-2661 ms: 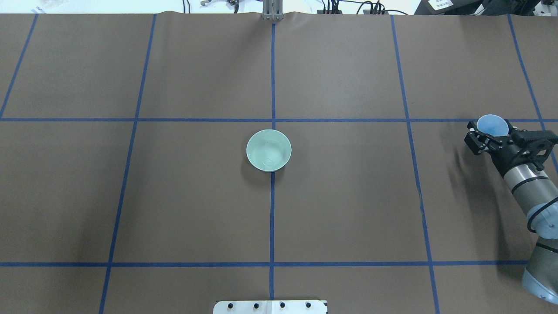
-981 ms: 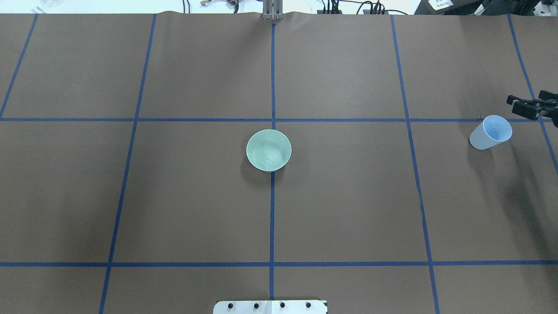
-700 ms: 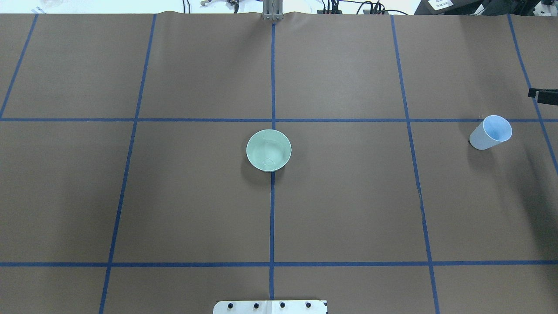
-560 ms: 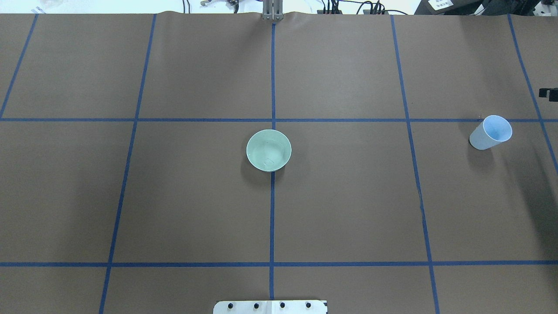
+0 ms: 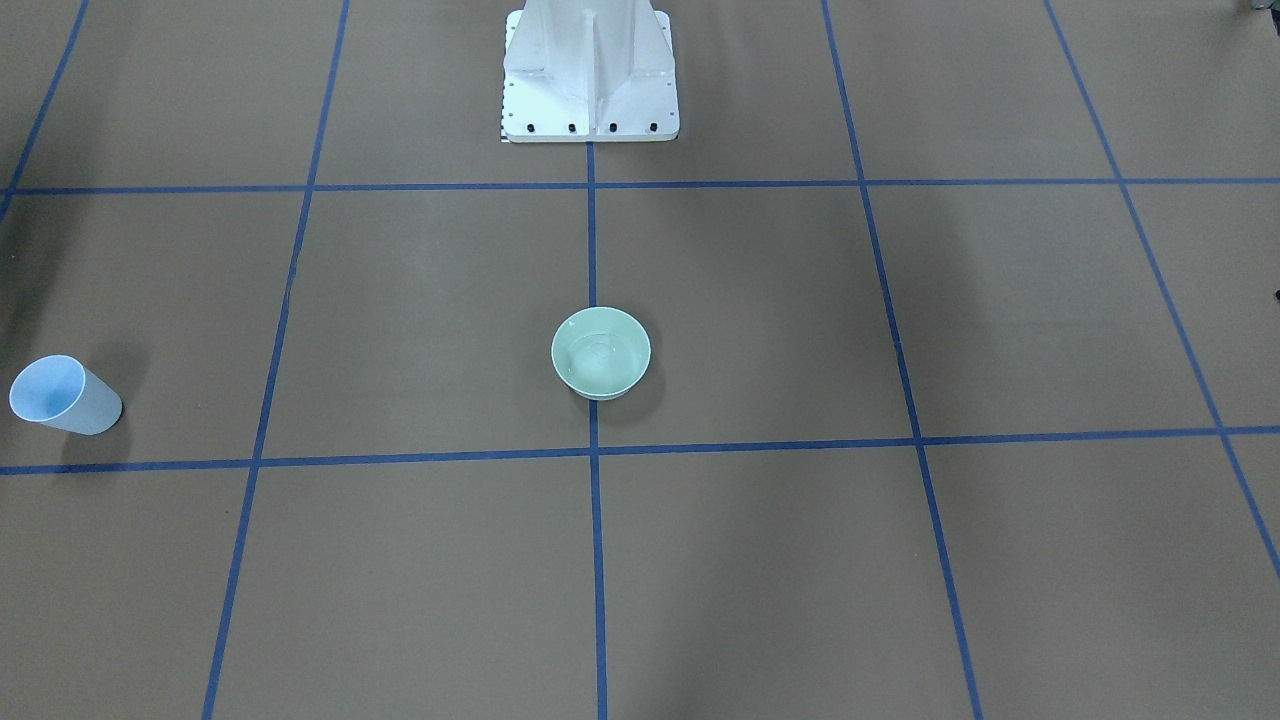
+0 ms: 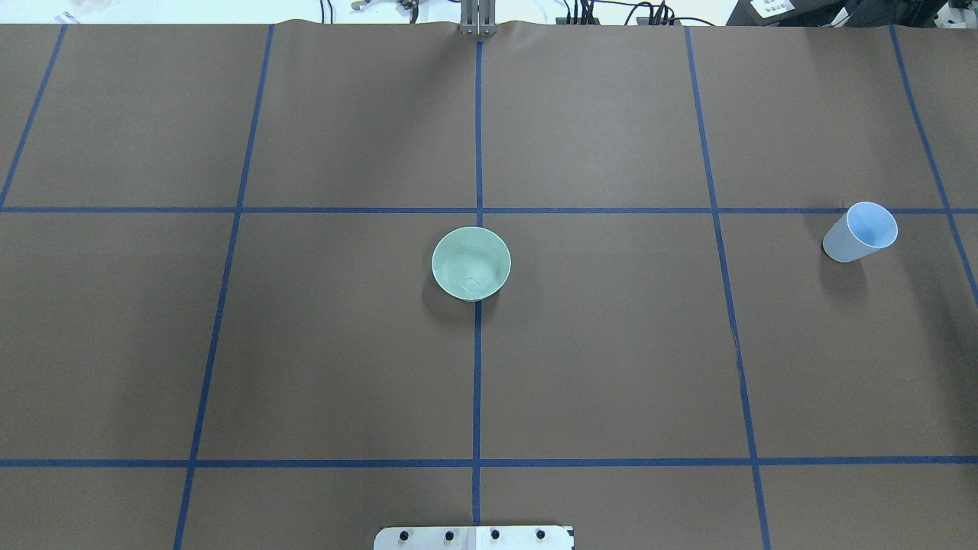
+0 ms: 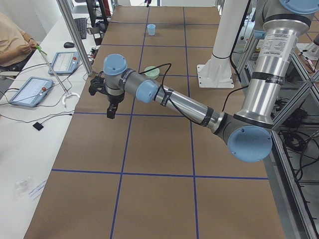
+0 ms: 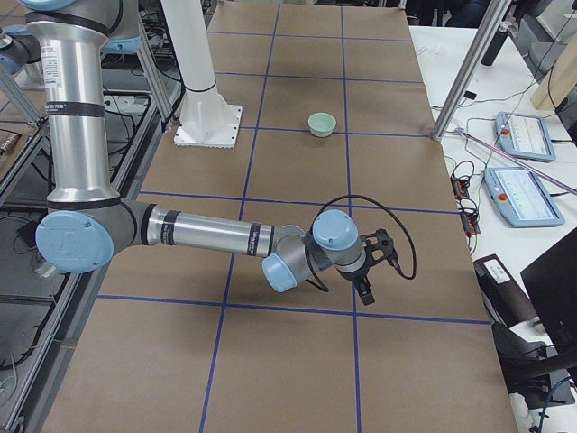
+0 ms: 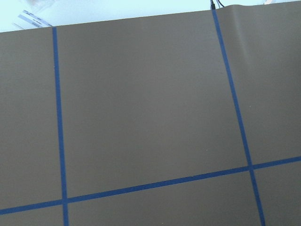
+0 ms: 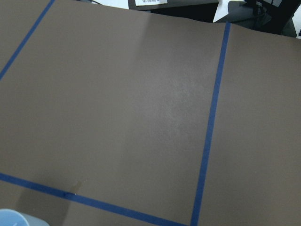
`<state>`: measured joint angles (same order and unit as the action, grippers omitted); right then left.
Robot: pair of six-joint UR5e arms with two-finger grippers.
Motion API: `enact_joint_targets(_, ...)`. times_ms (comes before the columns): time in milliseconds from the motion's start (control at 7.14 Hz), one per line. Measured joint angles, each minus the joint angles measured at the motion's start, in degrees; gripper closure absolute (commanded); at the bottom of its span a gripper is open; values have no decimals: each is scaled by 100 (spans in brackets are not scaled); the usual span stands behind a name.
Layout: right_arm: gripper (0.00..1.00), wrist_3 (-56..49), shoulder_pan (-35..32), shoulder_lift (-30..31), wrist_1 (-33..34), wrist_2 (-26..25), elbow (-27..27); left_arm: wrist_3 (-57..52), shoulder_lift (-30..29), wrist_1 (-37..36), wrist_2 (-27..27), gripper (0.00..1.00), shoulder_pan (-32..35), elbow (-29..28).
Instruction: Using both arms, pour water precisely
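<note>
Right hand [image 8: 363, 287] has let go of the pale-blue paper cup [image 6: 859, 233] and backed off. The cup stands free near it. Both hands are open. Left hand [image 7: 110, 107] sits well apart from the mint-green round bowl [image 6: 471, 263]. Pour looks finished.

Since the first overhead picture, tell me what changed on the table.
The right gripper let go of the blue cup and drew back off the overhead view's right edge. The cup stands free near that edge. The green bowl stayed at the centre.
</note>
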<state>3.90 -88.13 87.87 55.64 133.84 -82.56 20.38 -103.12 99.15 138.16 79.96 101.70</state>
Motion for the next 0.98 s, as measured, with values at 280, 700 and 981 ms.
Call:
enact_joint_targets(280, 0, -855, -278, -102, 1641, 220, -377, 1230, -154, 625, -14, 0, -971, -6)
enact_joint_targets(700, 0, -1620, -328, 148, 3054, -256, -951, 2753, -696, 678, -517, 0, -2165, 1)
enact_joint_targets(981, 0, -1811, -320, 300, 3120, -682, -977, 3687, -1177, 647, -1402, 0, -3142, -123)
